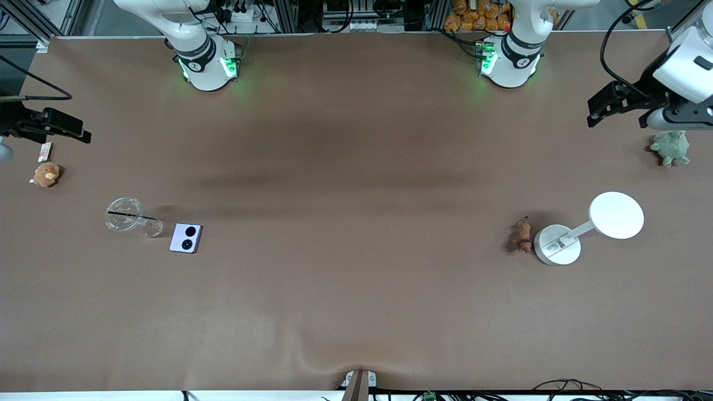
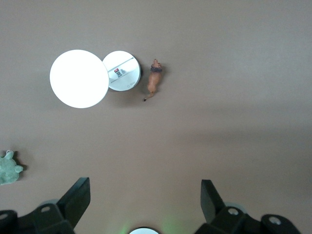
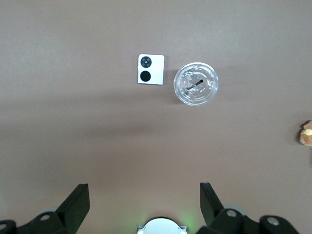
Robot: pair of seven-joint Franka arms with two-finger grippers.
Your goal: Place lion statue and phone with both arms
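The lion statue, a tiny orange-brown figurine with a dark mane, lies on the table touching or just beside the lamp base. It also shows in the left wrist view. The phone, pale lavender with two black circles, lies flat beside a clear cup. It also shows in the right wrist view. My left gripper hangs open and empty high over the table's left-arm end, beside the green turtle. My right gripper hangs open and empty high over the right-arm end.
A white lamp with a round head stands at the left arm's end. A green plush turtle lies near that table edge. A round orange-brown plush toy and a small card lie at the right arm's end.
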